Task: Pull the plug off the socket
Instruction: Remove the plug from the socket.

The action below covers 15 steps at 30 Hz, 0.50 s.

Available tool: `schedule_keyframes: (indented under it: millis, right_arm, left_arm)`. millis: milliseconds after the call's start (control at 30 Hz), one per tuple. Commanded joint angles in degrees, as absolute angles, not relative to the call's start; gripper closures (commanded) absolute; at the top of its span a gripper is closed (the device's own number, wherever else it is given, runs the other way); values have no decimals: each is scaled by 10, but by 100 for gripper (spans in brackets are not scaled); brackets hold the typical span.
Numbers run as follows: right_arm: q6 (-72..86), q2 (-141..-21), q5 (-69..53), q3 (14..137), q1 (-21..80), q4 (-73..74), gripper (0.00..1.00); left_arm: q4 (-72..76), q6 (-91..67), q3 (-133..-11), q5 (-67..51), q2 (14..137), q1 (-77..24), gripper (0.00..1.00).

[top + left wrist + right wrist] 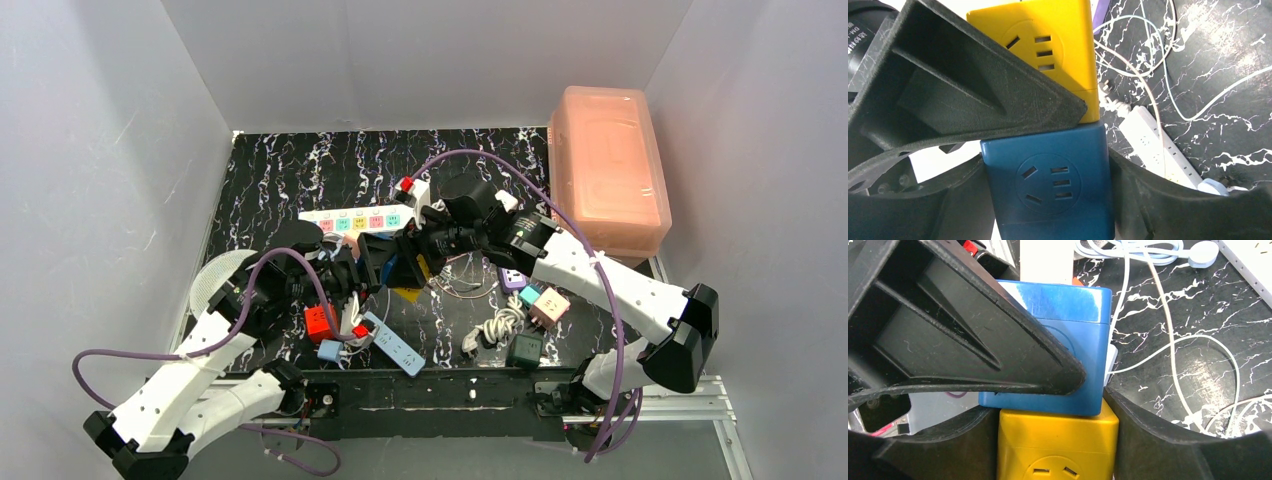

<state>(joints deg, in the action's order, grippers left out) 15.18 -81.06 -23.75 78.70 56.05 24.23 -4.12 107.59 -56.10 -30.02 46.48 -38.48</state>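
Observation:
A long white strip with pastel outlet faces lies at the rear centre with no gripper on it. Both arms meet in front of it. My left gripper (1045, 200) is shut on a blue cube adapter (1048, 185), one finger pressed against each side. My right gripper (1058, 450) is shut on a yellow cube adapter (1058, 440). The two cubes sit pressed face to face, and the join between them is visible. I cannot tell which piece is the plug. Each wrist view is partly blocked by the other arm's black finger (973, 85).
A pink lidded box (608, 170) stands at the back right. Near the front lie a slim light-blue strip (395, 343), a red cube (320, 320), a purple strip (512, 278), small adapters (540, 305), a dark green cube (524, 348) and a coiled white cord (495, 328).

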Motion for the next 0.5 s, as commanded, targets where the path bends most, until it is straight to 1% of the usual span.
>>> schedule_keyframes:
  millis: [0, 67, 167, 200, 233, 267, 333, 367, 467]
  right_arm:
    - [173, -801, -223, 806, 565, 151, 99]
    - [177, -800, -216, 803, 568, 143, 99]
    - [188, -794, -219, 789, 570, 129, 99]
    - [193, -789, -221, 780, 571, 122, 95]
    - [197, -785, -222, 773, 571, 115, 84]
    - [200, -779, -225, 764, 570, 109, 71]
    - [201, -766, -235, 748, 570, 103, 41]
    - [199, -758, -240, 741, 570, 104, 32]
    - [196, -731, -245, 713, 571, 106, 24]
  left_arm:
    - [-59, 1077, -574, -288, 463, -403, 60]
    - [-55, 1076, -572, -280, 462, -406, 70]
    - [-48, 1068, -573, -268, 463, -408, 88]
    - [-48, 1064, -574, -265, 462, -407, 94]
    - [-48, 1062, -574, -261, 462, -408, 99]
    - [-48, 1061, -575, -258, 462, -407, 100]
    - [-47, 1060, -574, -254, 460, -408, 100]
    - [-47, 1059, -575, -251, 458, -407, 100]
    - [-47, 1059, -576, -248, 452, -407, 100]
